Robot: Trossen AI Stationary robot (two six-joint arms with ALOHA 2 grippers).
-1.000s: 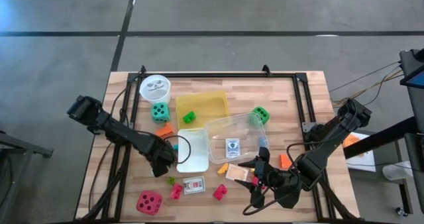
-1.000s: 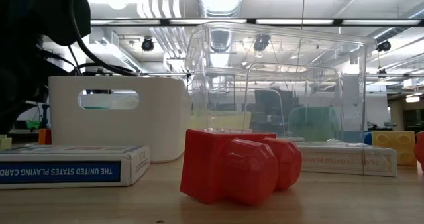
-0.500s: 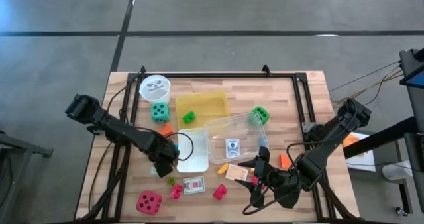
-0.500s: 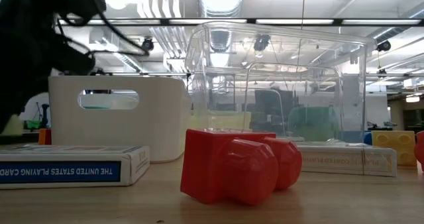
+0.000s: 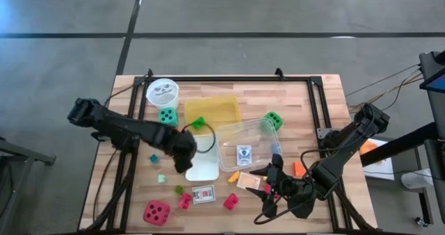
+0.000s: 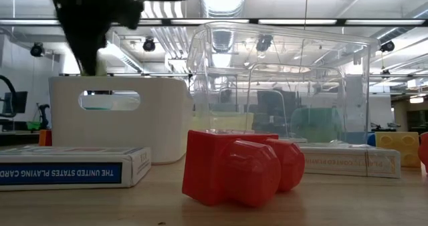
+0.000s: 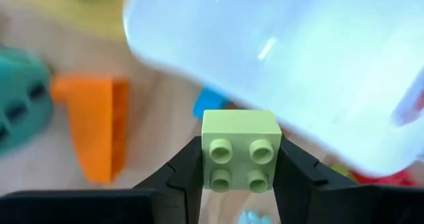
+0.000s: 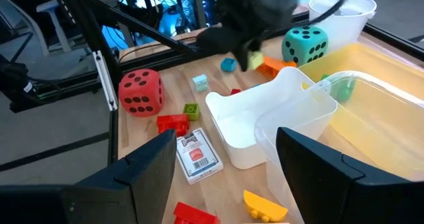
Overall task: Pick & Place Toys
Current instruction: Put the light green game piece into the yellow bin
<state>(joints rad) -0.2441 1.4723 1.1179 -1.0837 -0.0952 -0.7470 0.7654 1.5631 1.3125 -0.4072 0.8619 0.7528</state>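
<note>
Pale green square plastic block with four studs, clamped between the left gripper's dark fingers, lifted off the table, studs facing the wrist camera; large red dotted die near the table's front left corner; teal dotted die beside the far rim; green dotted die by the right; red rounded plastic block on the wood; boxed card pack lying flat.

1. The tabletop is pale wood with visible grain and a matt finish.
2. The clear box is glossy see-through plastic.
3. The red block is smooth, shiny plastic.
4. The card pack is printed cardboard.
5. The pale green block is smooth matt plastic.
</note>
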